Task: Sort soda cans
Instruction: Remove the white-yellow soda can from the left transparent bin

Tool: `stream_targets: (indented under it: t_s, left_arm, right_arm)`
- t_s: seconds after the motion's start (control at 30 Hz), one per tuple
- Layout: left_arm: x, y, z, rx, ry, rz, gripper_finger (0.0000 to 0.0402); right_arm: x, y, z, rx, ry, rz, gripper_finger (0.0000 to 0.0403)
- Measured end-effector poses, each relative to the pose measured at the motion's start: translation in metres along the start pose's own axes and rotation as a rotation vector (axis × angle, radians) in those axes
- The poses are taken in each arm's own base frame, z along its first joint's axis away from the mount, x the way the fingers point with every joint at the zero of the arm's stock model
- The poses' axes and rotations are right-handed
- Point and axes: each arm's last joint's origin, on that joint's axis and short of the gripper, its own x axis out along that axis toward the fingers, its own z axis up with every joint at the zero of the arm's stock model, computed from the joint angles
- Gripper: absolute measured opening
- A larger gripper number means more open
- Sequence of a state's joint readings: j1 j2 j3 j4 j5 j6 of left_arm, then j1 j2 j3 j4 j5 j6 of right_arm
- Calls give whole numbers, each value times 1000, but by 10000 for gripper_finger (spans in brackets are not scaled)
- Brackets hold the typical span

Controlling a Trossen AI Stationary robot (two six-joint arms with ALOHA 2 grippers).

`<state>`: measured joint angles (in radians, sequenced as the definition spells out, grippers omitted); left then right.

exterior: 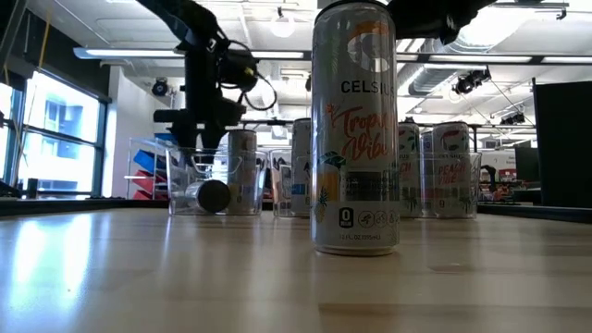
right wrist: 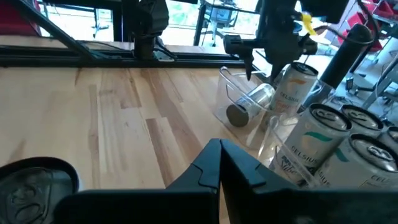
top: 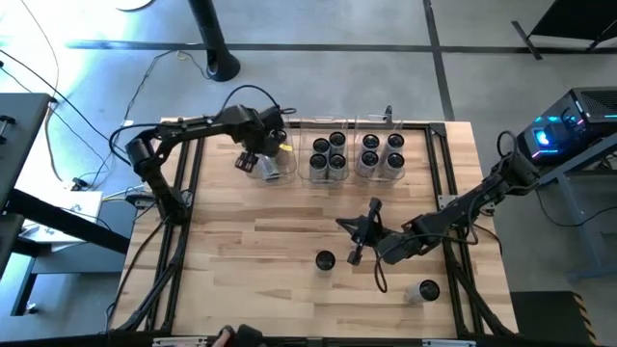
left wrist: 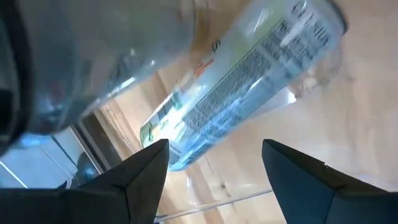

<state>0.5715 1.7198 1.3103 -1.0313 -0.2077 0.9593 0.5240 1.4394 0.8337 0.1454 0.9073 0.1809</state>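
Three clear bins stand along the far edge. The left bin [top: 273, 170] holds a pale can lying on its side [top: 271, 172] [exterior: 212, 195] [right wrist: 250, 106] and an upright can [right wrist: 294, 87]. My left gripper [left wrist: 214, 163] [top: 258, 154] hangs open above the lying can [left wrist: 239, 87], fingers pointing down into the bin. The middle bin [top: 328, 172] and right bin [top: 383, 173] each hold several upright cans. One can stands on the table [top: 325, 260] [exterior: 356, 129]; another stands near the right edge [top: 422, 291]. My right gripper [right wrist: 219, 163] [top: 347, 227] is shut beside the first of these cans.
A bare stretch of wooden table lies between the bins and the loose cans. The right arm stretches in from the table's right side, the left arm from its far left corner. A black frame rail [top: 183, 193] runs along the table's left side.
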Motion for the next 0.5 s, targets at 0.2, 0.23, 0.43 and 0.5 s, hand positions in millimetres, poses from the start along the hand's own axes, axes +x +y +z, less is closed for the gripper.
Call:
stream_targets:
  t_s: [0.2, 0.23, 0.43, 0.5]
  left_arm:
    - [11, 3, -5, 76, -23, 21, 277]
    - [13, 4, -6, 83, -27, 30, 283]
    - [28, 1, -7, 126, -41, 56, 312]
    - [33, -2, -7, 165, -42, 56, 315]
  right_arm:
    - [-5, -5, 5, -21, -6, 0, 0]
    - [-6, -7, 6, -25, -6, 0, 0]
    - [-8, -9, 9, -45, -11, 0, 0]
    - [-8, -9, 9, -54, -10, 0, 0]
